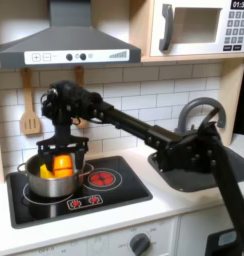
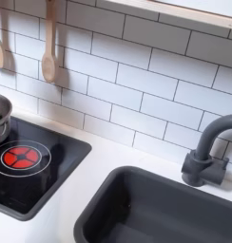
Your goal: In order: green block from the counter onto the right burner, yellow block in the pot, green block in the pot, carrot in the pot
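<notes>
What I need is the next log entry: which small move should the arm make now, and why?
Probably open the jaws if they are still closed, then lift straight up. In the first exterior view the gripper hangs low over the pot, and the orange carrot sits inside the rim beneath it. Whether the jaws have released is unclear.

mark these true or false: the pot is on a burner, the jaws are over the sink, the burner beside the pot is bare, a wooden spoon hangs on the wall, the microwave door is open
1. The pot sits on a burner: true.
2. The gripper is over the sink: false, it hangs over the pot.
3. The red burner beside the pot is bare: true.
4. A wooden spoon hangs on the tiled wall: true.
5. The microwave door is open: false, it is closed.
</notes>
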